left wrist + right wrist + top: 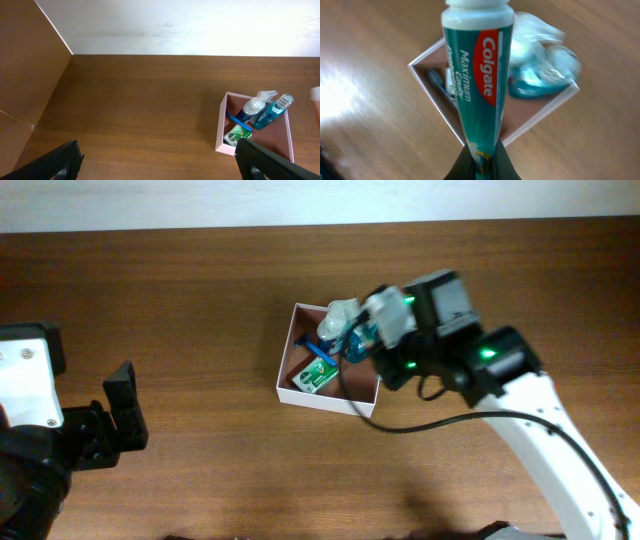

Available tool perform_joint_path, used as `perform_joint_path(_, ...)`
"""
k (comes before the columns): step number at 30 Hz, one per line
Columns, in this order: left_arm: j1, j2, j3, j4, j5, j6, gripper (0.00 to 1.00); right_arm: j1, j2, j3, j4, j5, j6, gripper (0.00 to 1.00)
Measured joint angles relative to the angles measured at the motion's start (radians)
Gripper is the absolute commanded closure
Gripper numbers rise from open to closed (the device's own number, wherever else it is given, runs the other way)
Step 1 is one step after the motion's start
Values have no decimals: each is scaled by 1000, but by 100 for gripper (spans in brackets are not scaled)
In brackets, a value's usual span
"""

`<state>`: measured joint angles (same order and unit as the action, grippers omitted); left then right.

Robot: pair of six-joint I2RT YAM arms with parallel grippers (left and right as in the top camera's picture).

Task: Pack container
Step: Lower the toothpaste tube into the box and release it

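The container (284, 376) is a square white-walled box with a pinkish-brown inside at mid table; it also shows in the left wrist view (220, 131) and the right wrist view (426, 62). In it lie a green soap pack (314, 377), a blue razor (318, 349), a blue bottle (270, 111) and a clear-capped bottle (252, 106). My right gripper (482, 161) is shut on the tail of a green Colgate toothpaste tube (482, 75) and holds it above the container's right part. My left gripper (155, 162) is open and empty, far left of the container.
The brown wooden table (200, 290) ends at a white wall along the back. A black cable (430, 425) hangs from the right arm near the container's right front corner.
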<state>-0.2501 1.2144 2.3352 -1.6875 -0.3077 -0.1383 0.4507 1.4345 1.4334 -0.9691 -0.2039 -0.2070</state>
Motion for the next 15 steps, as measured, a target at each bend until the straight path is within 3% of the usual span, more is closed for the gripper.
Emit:
perform_joint_path(8,0,0,0,0,0,0,1,90,228,-11,81,28,-279,96)
perform_joint_path(9,0,0,0,0,0,0,1,92,259,-13,88,39,-301,89)
perform_joint_path(11,0,0,0,0,0,0,1,92,315,-16,100,72,-332,58)
perform_joint_path(15,0,0,0,0,0,0,1,92,354,-23,105,106,-357,44)
